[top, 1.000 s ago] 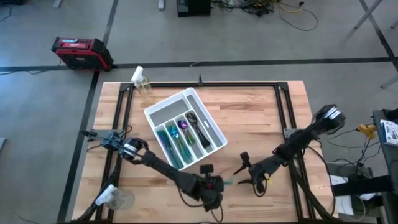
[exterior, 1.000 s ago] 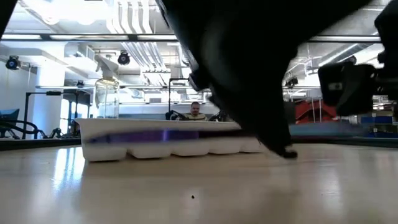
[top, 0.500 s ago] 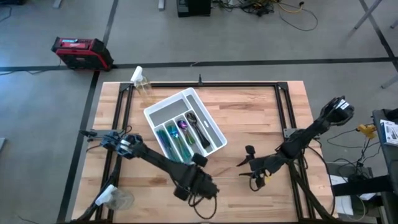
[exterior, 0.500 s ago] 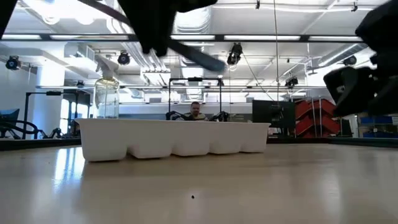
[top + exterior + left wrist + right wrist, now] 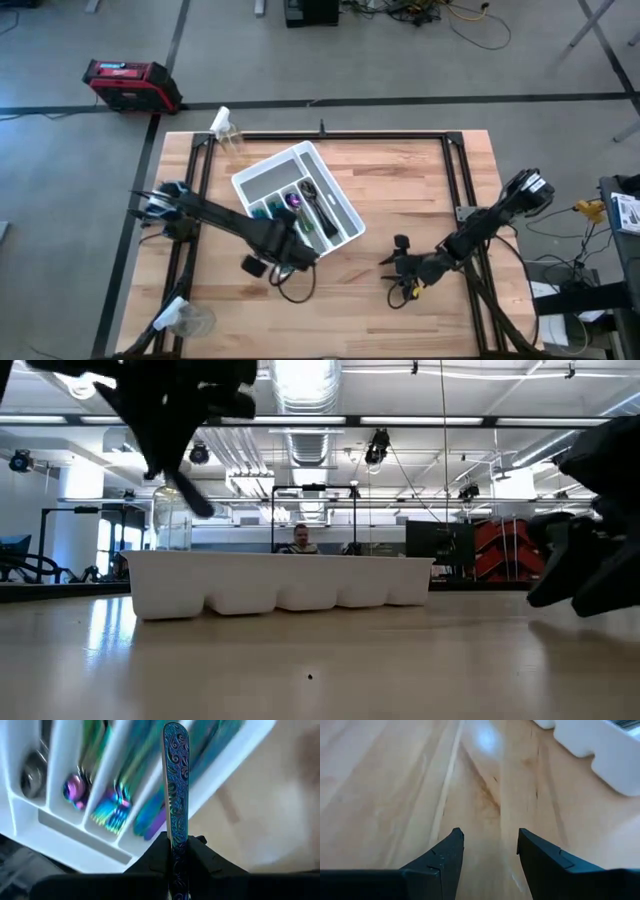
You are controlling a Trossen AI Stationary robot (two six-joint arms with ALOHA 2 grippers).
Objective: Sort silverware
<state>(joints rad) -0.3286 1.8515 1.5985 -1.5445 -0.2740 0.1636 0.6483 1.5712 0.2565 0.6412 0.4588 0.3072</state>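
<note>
Left wrist view only: left gripper (image 5: 176,851) clamping knife (image 5: 175,785).

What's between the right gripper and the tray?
Only bare wood. In the high view the right gripper sits apart from the tray, with empty table between. The right wrist view shows the same.

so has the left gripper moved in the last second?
Yes. The left gripper, shut on an iridescent piece of silverware, moved from the table's near edge toward the white compartmented tray.
</note>
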